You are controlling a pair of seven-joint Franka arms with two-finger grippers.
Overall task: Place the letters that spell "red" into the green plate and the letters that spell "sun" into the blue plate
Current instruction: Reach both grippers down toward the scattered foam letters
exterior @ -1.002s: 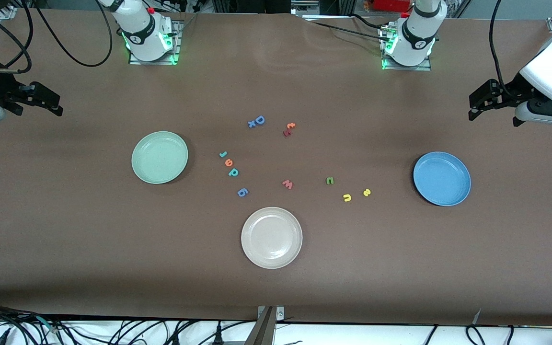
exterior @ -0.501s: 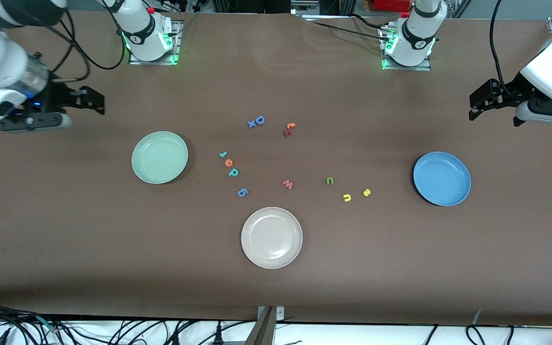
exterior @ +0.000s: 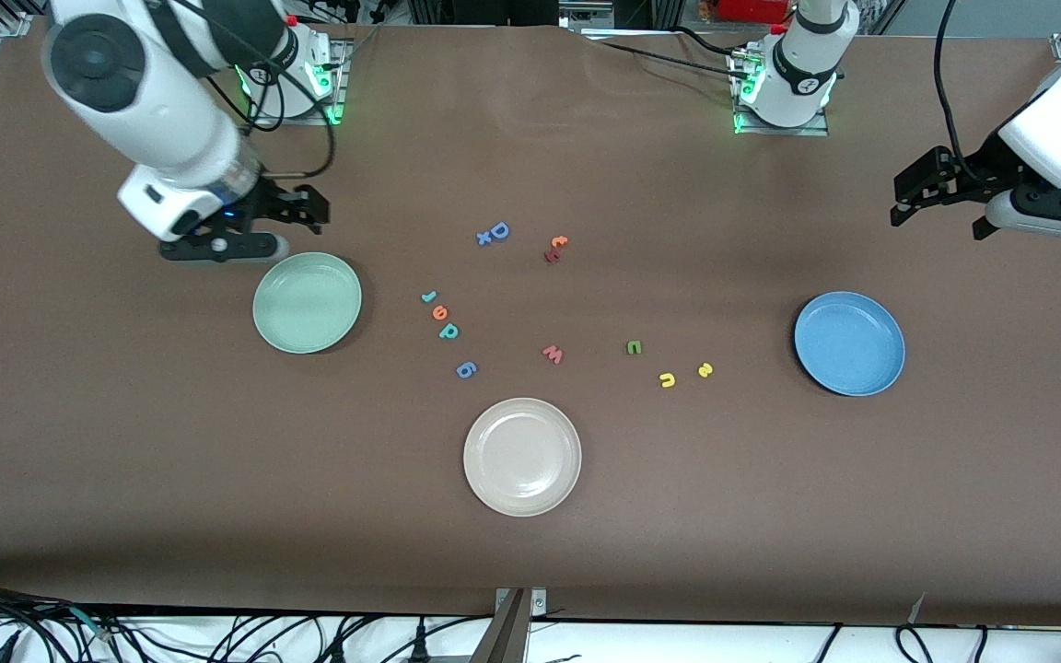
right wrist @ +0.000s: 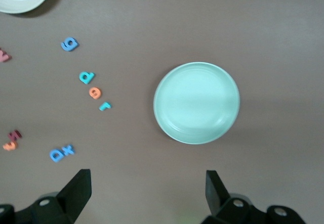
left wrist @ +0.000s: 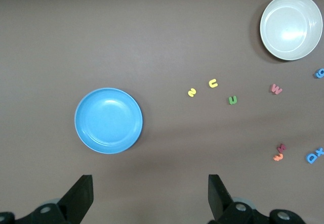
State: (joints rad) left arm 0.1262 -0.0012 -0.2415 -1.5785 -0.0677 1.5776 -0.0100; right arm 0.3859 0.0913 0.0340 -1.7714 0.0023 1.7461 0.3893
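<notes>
The green plate (exterior: 307, 302) lies empty toward the right arm's end of the table. Beside it sit the teal r (exterior: 428, 296), orange e (exterior: 439, 312) and teal d (exterior: 448, 331) in a short row, also visible in the right wrist view as r (right wrist: 105, 106), e (right wrist: 94, 92), d (right wrist: 86, 77). The blue plate (exterior: 849, 343) lies empty toward the left arm's end, with the yellow s (exterior: 705, 370), yellow u (exterior: 667, 379) and green n (exterior: 634, 347) nearby. My right gripper (exterior: 312, 208) hangs open over bare table just off the green plate's rim. My left gripper (exterior: 904, 195) hangs open over the table off the blue plate (left wrist: 108, 120).
A cream-white plate (exterior: 522, 456) sits nearest the front camera, mid-table. Stray letters lie around: a blue g (exterior: 465, 370), a pinkish w (exterior: 553, 354), a blue D with a small x (exterior: 496, 232), and an orange and dark red pair (exterior: 555, 248).
The right arm has swung in from the table's end to just beside the green plate. The left gripper has shifted only slightly. No letter or plate has moved.
</notes>
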